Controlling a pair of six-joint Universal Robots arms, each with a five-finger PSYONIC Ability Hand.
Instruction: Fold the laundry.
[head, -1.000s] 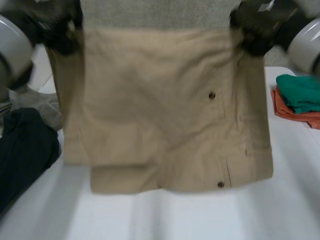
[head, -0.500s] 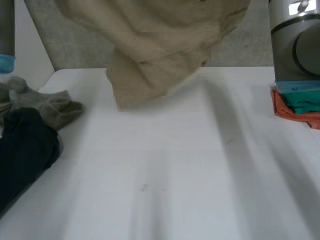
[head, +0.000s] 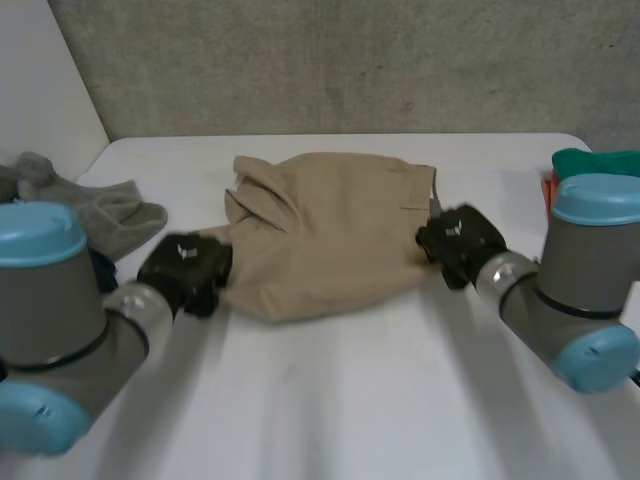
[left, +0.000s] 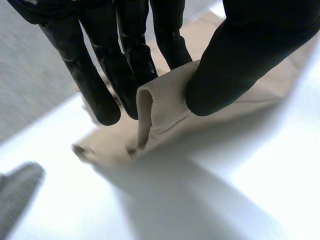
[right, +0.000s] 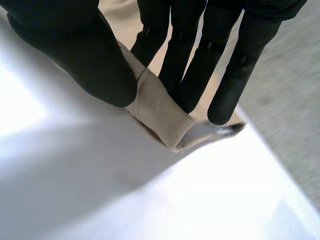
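A tan pair of shorts (head: 330, 230) lies rumpled on the white table (head: 330, 400), across its middle. My left hand (head: 185, 270) pinches the garment's near left edge. In the left wrist view the thumb (left: 240, 60) presses a fold of tan cloth (left: 165, 110) against the fingers (left: 125, 55). My right hand (head: 455, 240) holds the near right edge. The right wrist view shows its thumb (right: 85, 60) and fingers (right: 190, 60) clamped on a fold of tan cloth (right: 160, 110).
A grey garment (head: 100, 205) and a dark one lie at the table's left edge. A stack of folded green (head: 590, 160) and orange cloth sits at the right edge, behind my right arm (head: 570, 290). A grey wall rises behind the table.
The shorts hung up close to the camera, held high by both hands; they swung away and now lie on the table with both hands low at their near edge.
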